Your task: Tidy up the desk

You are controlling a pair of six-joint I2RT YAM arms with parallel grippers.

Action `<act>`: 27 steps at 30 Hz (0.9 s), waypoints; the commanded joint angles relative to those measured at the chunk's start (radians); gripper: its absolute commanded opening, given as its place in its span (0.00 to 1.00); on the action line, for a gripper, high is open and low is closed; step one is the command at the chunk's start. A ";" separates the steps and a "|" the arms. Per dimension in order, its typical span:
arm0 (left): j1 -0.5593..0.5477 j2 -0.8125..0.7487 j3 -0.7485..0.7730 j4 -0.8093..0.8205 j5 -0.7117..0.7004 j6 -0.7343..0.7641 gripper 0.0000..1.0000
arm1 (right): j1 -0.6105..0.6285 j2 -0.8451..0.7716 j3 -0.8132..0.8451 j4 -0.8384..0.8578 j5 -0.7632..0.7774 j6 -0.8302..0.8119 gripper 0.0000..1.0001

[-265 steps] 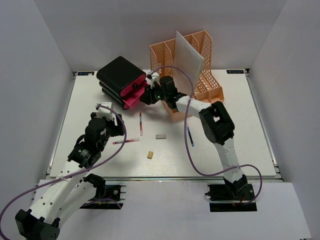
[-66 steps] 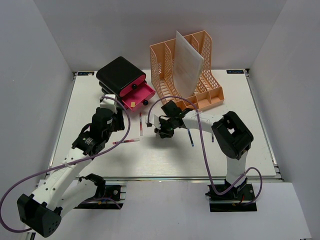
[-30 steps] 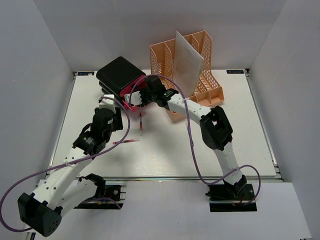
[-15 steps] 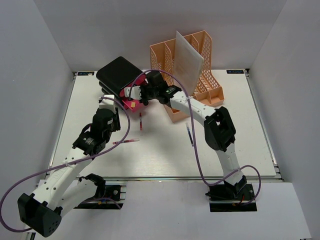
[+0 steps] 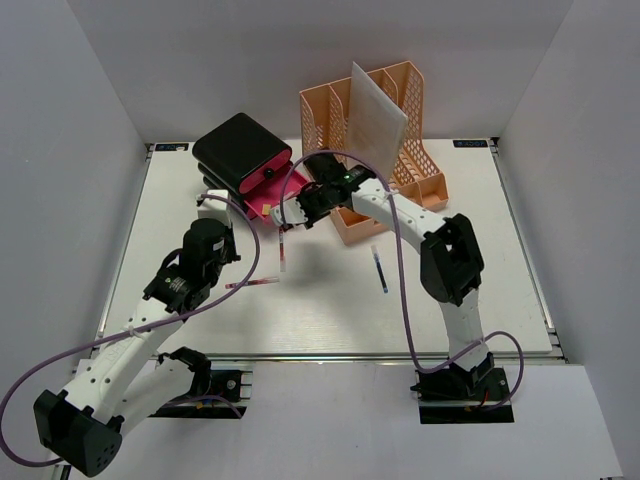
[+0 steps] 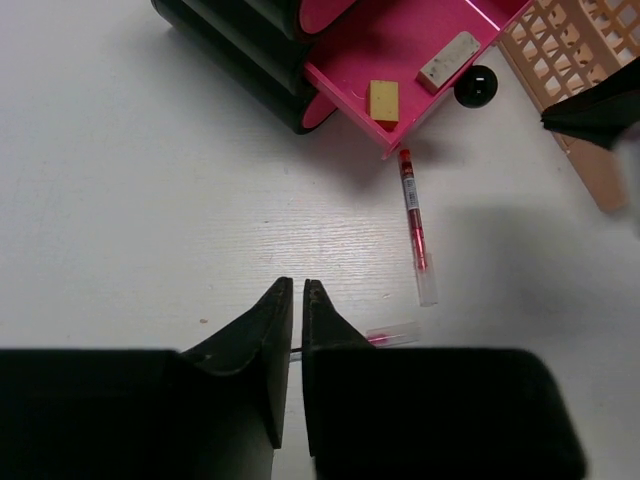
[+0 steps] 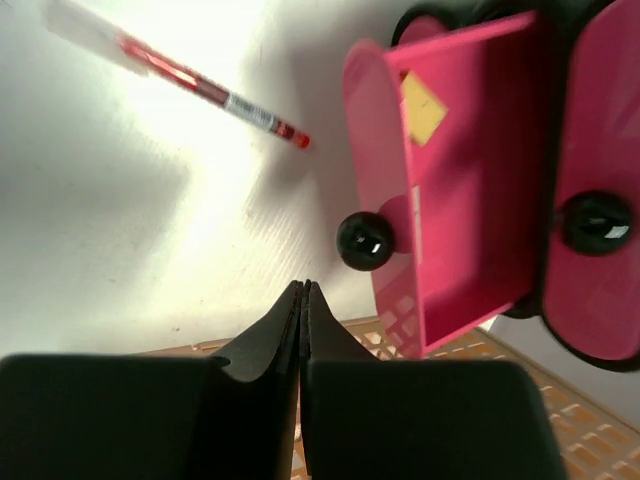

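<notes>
The large flat white counter [image 5: 480, 290] with metal rail edges spans the whole scene. It is rigid and fixed, so it is tidied by clearing what lies on it, not by gripping it. At its far edge stands a peach-orange plastic lattice file rack [image 5: 418, 105] holding a stiff white sheet [image 5: 375, 125]. Left of the rack sits a glossy black drawer box [image 5: 240, 150] with one pink plastic drawer [image 6: 400, 40] pulled open.

The right hand [image 7: 302, 295], fingers pressed together on nothing, hovers just in front of the drawer's round black knob [image 7: 364, 241], apart from it. The left hand [image 6: 293, 300], fingers all but closed and empty, hangs over bare counter nearer the arms.

Three pens lie loose: a red pen with a clear barrel [image 6: 414, 225] just before the drawer, a second red pen [image 5: 252, 284] by the left hand, and a blue pen [image 5: 380, 271] well to the right. They look light, stiff, smooth and apt to roll; across the mid-barrel seems the best hold. In the drawer lie a small yellow block [image 6: 384, 100] and a pale flat eraser [image 6: 449, 58].
</notes>
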 commanded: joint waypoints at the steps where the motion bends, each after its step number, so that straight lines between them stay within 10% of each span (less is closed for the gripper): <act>1: 0.003 -0.017 -0.008 0.020 0.003 0.002 0.22 | -0.004 0.058 0.023 0.071 0.105 -0.034 0.00; 27: 0.003 -0.002 -0.008 0.020 -0.006 0.002 0.31 | -0.004 0.291 0.149 0.559 0.242 0.099 0.00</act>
